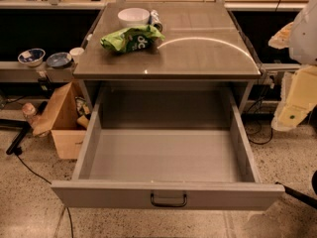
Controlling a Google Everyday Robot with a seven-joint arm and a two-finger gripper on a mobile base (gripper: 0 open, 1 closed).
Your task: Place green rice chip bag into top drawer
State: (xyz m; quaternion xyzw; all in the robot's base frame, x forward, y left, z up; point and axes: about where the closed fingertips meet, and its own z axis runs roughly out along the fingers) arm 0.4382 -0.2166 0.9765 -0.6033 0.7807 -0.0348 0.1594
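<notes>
The green rice chip bag (131, 38) lies crinkled on the grey tabletop (198, 53), at its back left, just in front of a white bowl (133, 17) and a small silver can (156, 20). The top drawer (168, 195) is pulled fully out below the tabletop, and its inside shows nothing in it. Its flat front panel has a small dark bar handle (169, 200) at the centre. My gripper (293, 108) hangs at the right edge of the view, beside the table and well to the right of the bag and the drawer.
A brown cardboard box (62, 118) stands on the floor left of the drawer. A low shelf at the left holds two bowls (31, 56) and a cup (77, 52). Cables (260, 128) run on the speckled floor at the right.
</notes>
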